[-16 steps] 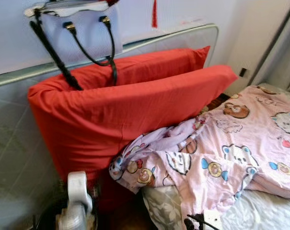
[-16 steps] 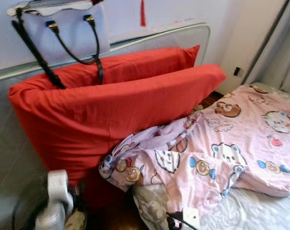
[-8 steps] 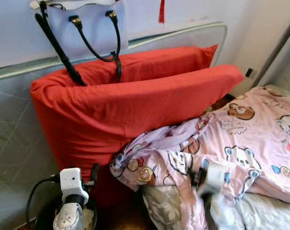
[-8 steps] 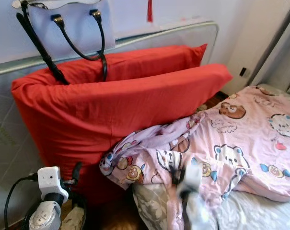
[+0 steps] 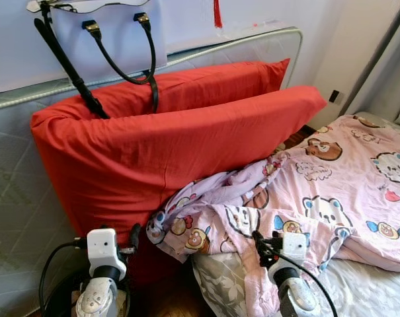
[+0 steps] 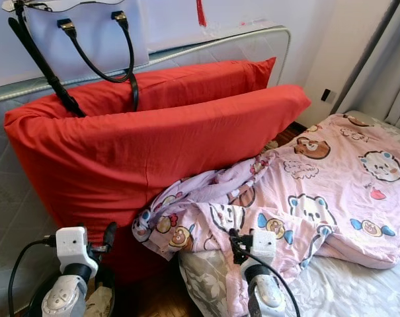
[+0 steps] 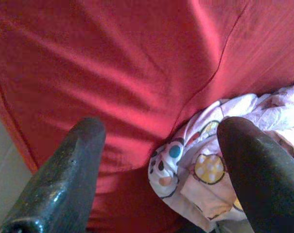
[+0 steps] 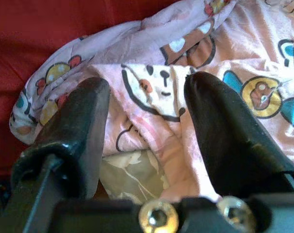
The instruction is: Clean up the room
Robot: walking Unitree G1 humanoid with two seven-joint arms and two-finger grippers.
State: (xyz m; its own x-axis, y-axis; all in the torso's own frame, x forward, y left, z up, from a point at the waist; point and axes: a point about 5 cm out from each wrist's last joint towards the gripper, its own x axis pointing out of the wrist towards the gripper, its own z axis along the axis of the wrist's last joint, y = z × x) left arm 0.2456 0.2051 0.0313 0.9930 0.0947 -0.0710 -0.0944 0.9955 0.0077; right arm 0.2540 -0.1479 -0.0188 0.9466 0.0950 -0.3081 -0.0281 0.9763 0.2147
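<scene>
Pale handbag (image 5: 107, 36) with black straps on the grey headboard (image 5: 252, 49), red tassel (image 5: 217, 13) on the wall.

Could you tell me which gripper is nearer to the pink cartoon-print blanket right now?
Right. The right gripper is open right at the pink blanket's bunched edge, while the left gripper is open further off, facing the red pillow beside the blanket's corner.
</scene>
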